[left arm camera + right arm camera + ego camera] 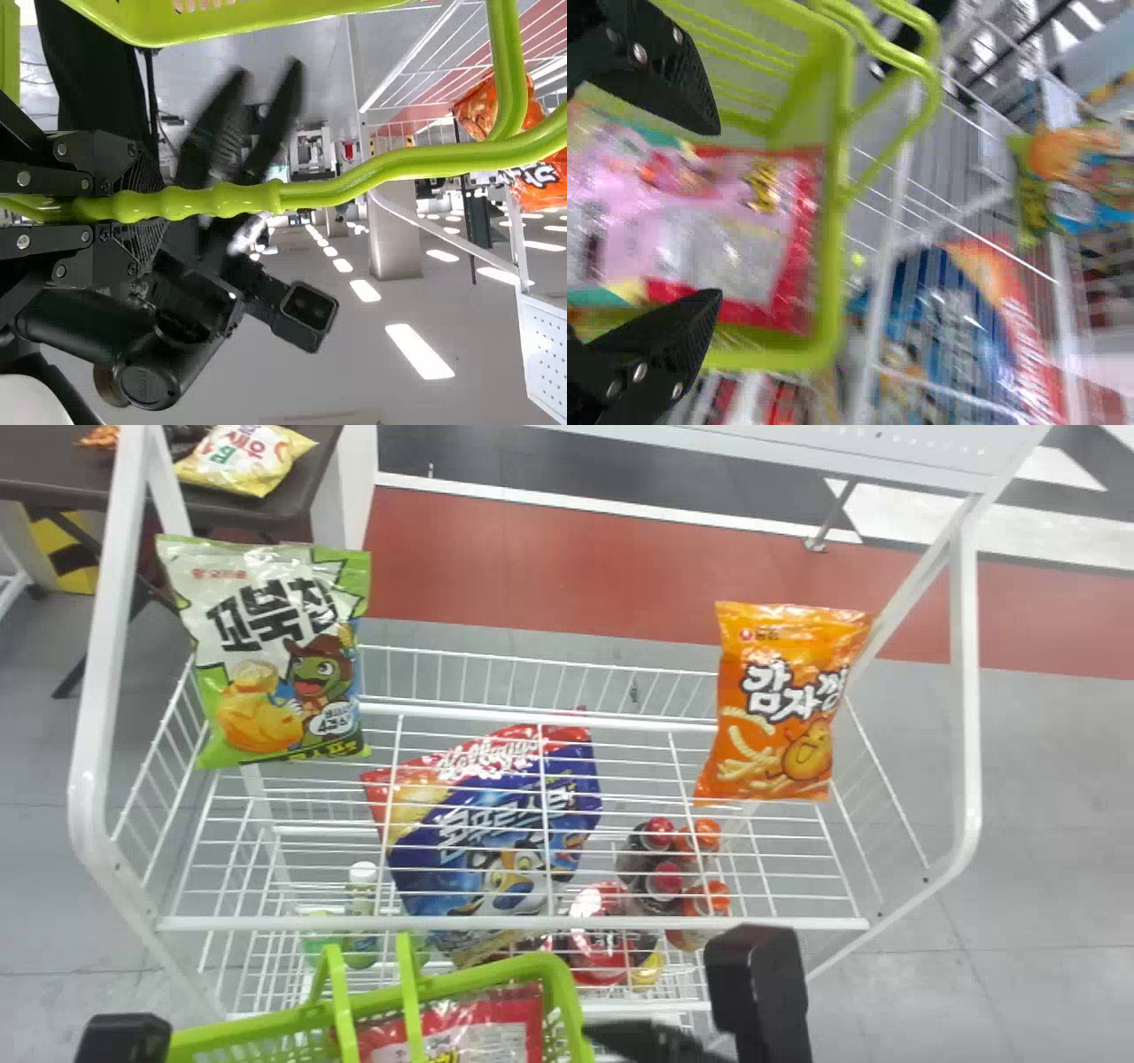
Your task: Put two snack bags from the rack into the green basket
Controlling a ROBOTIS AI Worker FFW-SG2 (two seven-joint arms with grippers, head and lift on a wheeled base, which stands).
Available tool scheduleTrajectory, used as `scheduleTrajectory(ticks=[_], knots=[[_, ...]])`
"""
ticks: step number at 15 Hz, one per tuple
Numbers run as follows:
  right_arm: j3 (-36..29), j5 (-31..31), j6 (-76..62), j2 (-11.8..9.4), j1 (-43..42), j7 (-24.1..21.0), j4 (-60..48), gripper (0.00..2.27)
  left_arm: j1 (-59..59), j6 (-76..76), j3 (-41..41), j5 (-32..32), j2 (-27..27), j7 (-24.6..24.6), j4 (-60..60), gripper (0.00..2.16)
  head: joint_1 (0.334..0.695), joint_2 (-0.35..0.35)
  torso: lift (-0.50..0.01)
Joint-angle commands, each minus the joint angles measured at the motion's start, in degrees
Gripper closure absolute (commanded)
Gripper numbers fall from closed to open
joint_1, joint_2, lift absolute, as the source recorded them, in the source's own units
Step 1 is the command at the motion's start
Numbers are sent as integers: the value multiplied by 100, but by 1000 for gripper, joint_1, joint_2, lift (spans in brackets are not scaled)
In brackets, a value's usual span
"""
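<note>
We saw the right gripper (645,1038) at the bottom edge, its jaws spread well apart with nothing between them; in the right wrist view the fingers (678,66) stood over the green basket (567,1010). Our left gripper (124,1038) was at the lower left, and in the left wrist view its jaws were closed around the basket handle (221,200). Inside the basket we saw a red-edged bag (496,1027).

Beyond the basket, we had the white wire rack (514,924). On its upper shelf a green-and-white snack bag (275,655) stood at the left and an orange snack bag (784,704) at the right. Through the shelf wires we made out a blue-and-red bag (496,833), with bottles (664,877) to its right.
</note>
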Motion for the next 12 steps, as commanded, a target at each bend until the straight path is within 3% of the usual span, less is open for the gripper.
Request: scheduleTrajectory(ticks=[1, 6, 12], knots=[[-8, 325, -1525, 46, 151, -116, 137, 127, -19, 7, -9, -5, 7, 0, 21, 1187, 695, -279, -2], [88, 580, -5885, 125, 766, -573, 1253, 127, -89, 7, -88, -13, 16, -9, 215, 1187, 695, -315, -2], [-474, 343, -6834, 204, 1522, -608, 1341, 127, -89, 7, -123, -13, 95, -53, 303, 1187, 695, -350, -2]])
